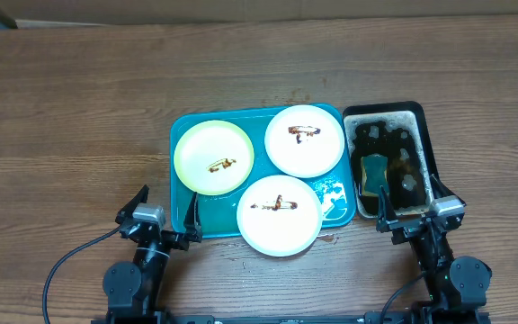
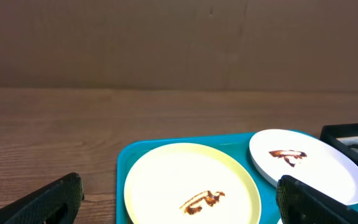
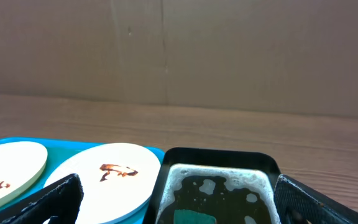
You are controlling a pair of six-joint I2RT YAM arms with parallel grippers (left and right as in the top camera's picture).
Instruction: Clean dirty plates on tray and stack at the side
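The teal tray [image 1: 180, 200] sits on the wooden worktop [image 1: 79, 108]. It carries the yellow-green plate [image 1: 213, 157] at rear left and the rear white plate [image 1: 305, 139] at rear right. The front white plate [image 1: 279, 214] overhangs the tray's near rim. Each of the 3 bears 1 brown sauce smear. A black basin [image 1: 427, 144] of foamy dark water holds a sponge [image 1: 374, 168] and stands just beside the tray's right side. The left claw [image 1: 166, 216] and right claw [image 1: 414, 214] are both spread wide and grip nothing.
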